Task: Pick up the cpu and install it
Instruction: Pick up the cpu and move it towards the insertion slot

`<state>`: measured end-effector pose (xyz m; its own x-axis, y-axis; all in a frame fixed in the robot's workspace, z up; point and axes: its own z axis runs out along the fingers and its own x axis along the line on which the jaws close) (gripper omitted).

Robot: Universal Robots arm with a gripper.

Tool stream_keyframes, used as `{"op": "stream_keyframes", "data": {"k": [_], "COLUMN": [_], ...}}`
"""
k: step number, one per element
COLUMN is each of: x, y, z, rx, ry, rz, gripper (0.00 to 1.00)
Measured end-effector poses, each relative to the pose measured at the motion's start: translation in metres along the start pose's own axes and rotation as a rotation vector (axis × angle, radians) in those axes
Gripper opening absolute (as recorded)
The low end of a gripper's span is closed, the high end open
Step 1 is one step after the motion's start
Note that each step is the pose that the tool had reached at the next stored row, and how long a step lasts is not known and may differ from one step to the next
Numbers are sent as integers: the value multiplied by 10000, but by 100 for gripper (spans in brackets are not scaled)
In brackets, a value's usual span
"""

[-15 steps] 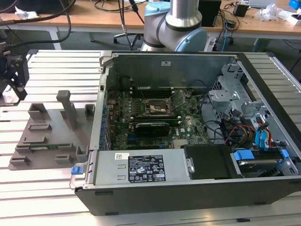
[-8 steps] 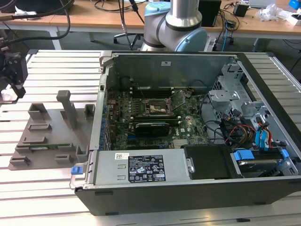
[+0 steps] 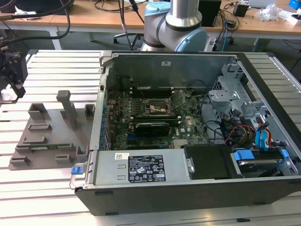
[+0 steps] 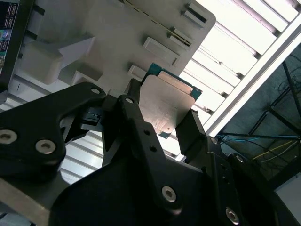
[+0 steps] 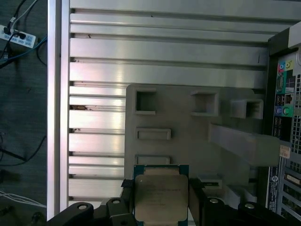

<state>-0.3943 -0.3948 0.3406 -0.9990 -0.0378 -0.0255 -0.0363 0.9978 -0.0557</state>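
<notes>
hand (image 5: 161, 205) clamped on the cpu (image 5: 161, 194) by two opposite edges, clear of the grey fixture (image 5: 188, 127) on the slatted table (image 5: 141, 52).

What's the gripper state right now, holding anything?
Gripper: shut on the cpu, one finger on each of two opposite edges, over the grey holder tray.

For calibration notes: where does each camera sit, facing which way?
Exterior view: off the arm, raised, looking down on the open PC case and grey fixture; the arm's joint shows at the back.
First wrist view: at the wrist, looking down past the jaws, shut on the cpu, onto the fixture.
Second wrist view: at the wrist, close behind the black jaws, oblique on the cpu.
Shared: both wrist views show cpu, jaws, fixture.
</notes>
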Motion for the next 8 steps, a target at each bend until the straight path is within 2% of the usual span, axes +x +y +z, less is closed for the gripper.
{"op": "stream_keyframes", "data": {"k": [1,2,4,6,8], "x": [0,0,0,-2,-5], "y": [0,0,0,-3,-8], "z": [0,-2,-5,-64,-186], "rx": [-3,-72,-138,-145,-144], "ry": [0,1,-3,-5,-5], "rz": [0,2,4,4,3], "gripper": [55,55,55,55,55]}}
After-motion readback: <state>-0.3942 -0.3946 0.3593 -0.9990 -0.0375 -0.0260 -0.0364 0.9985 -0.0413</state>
